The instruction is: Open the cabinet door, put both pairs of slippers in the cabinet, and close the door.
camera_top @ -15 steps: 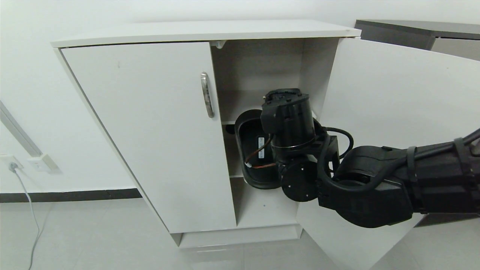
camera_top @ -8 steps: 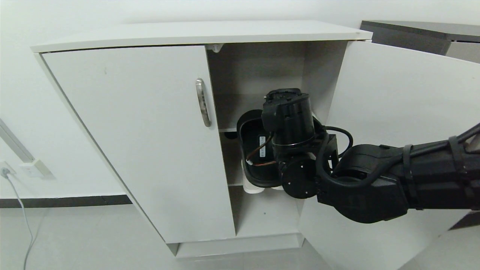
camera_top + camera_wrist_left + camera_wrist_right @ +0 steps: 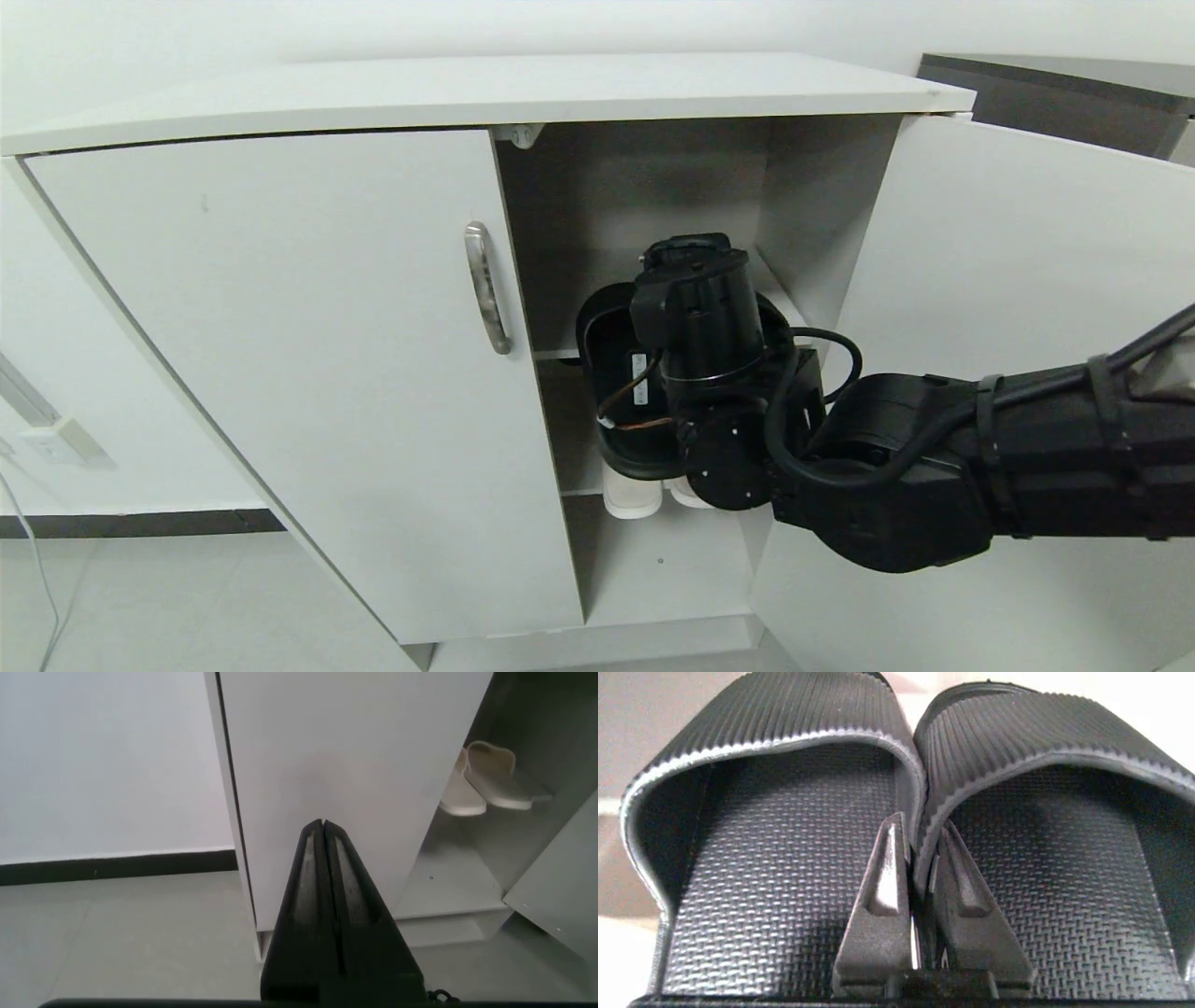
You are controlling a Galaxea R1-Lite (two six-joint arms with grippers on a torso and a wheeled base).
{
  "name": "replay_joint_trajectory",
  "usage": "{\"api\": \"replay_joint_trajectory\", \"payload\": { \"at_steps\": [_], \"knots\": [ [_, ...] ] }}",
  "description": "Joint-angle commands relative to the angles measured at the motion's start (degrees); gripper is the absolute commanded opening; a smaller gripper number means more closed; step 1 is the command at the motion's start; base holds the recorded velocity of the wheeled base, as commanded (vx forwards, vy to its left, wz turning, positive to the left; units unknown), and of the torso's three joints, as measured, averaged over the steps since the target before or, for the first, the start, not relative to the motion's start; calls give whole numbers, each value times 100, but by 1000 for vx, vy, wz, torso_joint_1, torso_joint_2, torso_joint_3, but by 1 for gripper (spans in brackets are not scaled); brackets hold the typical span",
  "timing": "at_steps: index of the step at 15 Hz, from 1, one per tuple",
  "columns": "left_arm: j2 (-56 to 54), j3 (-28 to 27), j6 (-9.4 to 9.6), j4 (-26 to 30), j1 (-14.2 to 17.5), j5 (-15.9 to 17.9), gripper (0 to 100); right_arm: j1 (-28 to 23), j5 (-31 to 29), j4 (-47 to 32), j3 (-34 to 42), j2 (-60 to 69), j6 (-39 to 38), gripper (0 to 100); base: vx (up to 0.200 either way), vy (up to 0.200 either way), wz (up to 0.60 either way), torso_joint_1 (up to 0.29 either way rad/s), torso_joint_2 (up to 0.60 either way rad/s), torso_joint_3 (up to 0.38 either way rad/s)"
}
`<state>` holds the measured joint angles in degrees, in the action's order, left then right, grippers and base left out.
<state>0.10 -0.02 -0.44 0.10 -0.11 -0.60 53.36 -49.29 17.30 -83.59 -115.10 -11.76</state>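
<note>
The jaws of the right gripper [image 3: 922, 838] are pinched together on the adjoining inner edges of the pair of black slippers [image 3: 775, 887], which sit side by side with their ribbed straps touching just past the jaw tips. In the head view the right arm extends into the open right half of the white cabinet [image 3: 467, 93]. There the black slippers [image 3: 611, 392] are held tilted up on end in front of the upper shelf [image 3: 553, 354], their textured footbeds facing outward. They hang partly inside the opening, not laid flat on any shelf.

Just below them, a pair of white slippers [image 3: 633, 495] lies on the lower shelf [image 3: 581, 485], the ends sticking out over its front edge. The left wrist view shows the same white slippers [image 3: 491, 775] resting side by side on that shelf, above the cabinet floor.

The right door [image 3: 1008, 261] stands swung wide open beside the arm. The left door [image 3: 280, 355] is shut, its metal handle [image 3: 487, 287] upright near the inner edge.

The left gripper [image 3: 322, 833] hangs low in front of the shut left door, jaws pressed fully together with nothing between them, apart from the slippers.

A wall socket [image 3: 61, 439] and a dark baseboard [image 3: 140, 523] show on the wall left of the cabinet.
</note>
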Motion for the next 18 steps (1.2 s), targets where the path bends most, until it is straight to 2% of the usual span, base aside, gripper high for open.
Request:
{"api": "replay_joint_trajectory", "payload": {
  "at_steps": [1, 3, 6, 8, 10, 14, 18],
  "knots": [
    [-1, 2, -9, -1, 2, -2, 0, -106, 24, 10, -122, -188, 7, 0, 0, 0, 0, 0, 0, 0],
    [-1, 2, -18, -1, 2, -2, 0, -335, 112, 46, -500, -425, 166, 0, 0, 0, 0, 0, 0, 0],
    [-1, 2, -26, -1, 2, -11, 0, -555, 780, 441, -615, -478, 623, 0, 0, 0, 0, 0, 0, 0],
    [-1, 2, -26, -1, 2, -11, 0, -713, 912, 670, -861, -645, 913, 0, 0, 0, 0, 0, 0, 0],
    [-1, 2, -26, -1, 2, -19, 0, -792, 921, 423, -1362, -777, 930, 0, 0, 0, 0, 0, 0, 0],
    [-1, 2, -44, -1, 2, -19, 0, -924, 938, -1176, -2979, -1163, 447, 0, 0, 0, 0, 0, 0, 0],
    [-1, 2, -53, -1, 2, -28, 0, -976, 947, -1141, -3100, -1410, 438, 0, 0, 0, 0, 0, 0, 0]
  ]
}}
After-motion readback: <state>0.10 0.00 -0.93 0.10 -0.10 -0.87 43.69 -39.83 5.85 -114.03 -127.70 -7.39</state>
